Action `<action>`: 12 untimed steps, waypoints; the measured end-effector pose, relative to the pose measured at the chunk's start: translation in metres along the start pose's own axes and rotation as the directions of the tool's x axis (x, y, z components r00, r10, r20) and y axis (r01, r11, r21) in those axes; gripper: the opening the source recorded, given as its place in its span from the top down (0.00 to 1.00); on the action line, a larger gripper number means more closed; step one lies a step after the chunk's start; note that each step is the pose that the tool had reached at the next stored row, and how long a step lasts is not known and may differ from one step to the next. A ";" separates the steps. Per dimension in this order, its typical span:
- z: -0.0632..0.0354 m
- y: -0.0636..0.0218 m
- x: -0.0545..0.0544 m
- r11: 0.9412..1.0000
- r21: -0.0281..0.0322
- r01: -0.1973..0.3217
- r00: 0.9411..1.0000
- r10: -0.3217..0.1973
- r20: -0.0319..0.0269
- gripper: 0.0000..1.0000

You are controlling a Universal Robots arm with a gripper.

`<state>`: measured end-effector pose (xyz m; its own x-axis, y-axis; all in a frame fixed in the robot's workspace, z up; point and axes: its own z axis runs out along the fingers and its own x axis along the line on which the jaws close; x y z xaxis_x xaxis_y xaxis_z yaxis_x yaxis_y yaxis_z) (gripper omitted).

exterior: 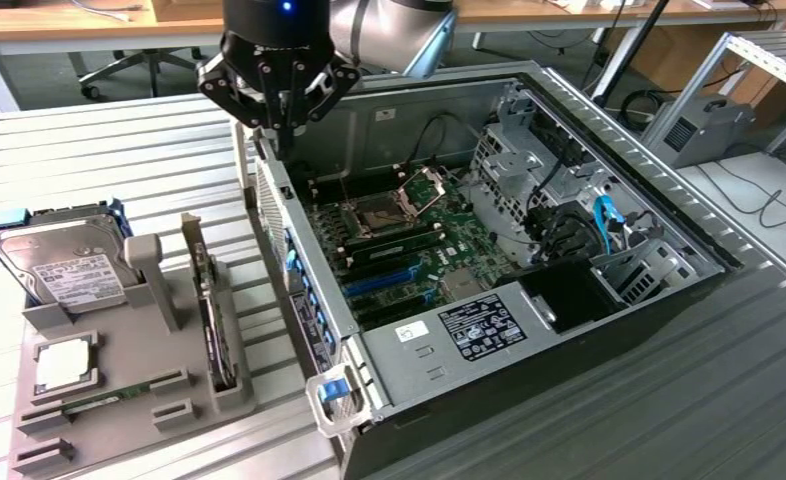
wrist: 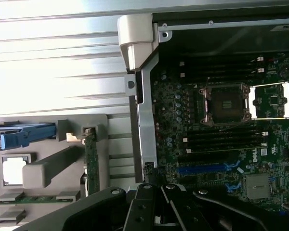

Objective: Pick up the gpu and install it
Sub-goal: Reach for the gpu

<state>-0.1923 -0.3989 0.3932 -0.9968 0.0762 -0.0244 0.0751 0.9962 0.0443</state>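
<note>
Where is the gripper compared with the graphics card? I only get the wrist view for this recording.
Observer: The gripper hangs over the edge of the open computer case, well apart from the graphics card, which stands upright in the gray holder on the exterior view's left.
Operator: What is the blue thing at the end of that holder?
Observer: It is the frame around a hard drive, which stands there with a white label on its face.
</note>
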 end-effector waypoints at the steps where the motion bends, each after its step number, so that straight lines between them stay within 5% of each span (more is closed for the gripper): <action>1: 0.0001 -0.0001 0.000 1.000 0.000 0.000 1.000 0.000 0.000 0.89; 12: -0.0001 -0.0004 0.005 1.000 0.000 0.000 1.000 0.000 0.000 0.89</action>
<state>-0.1974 -0.3989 0.3931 -0.9968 0.0762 -0.0245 0.0751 0.9962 0.0444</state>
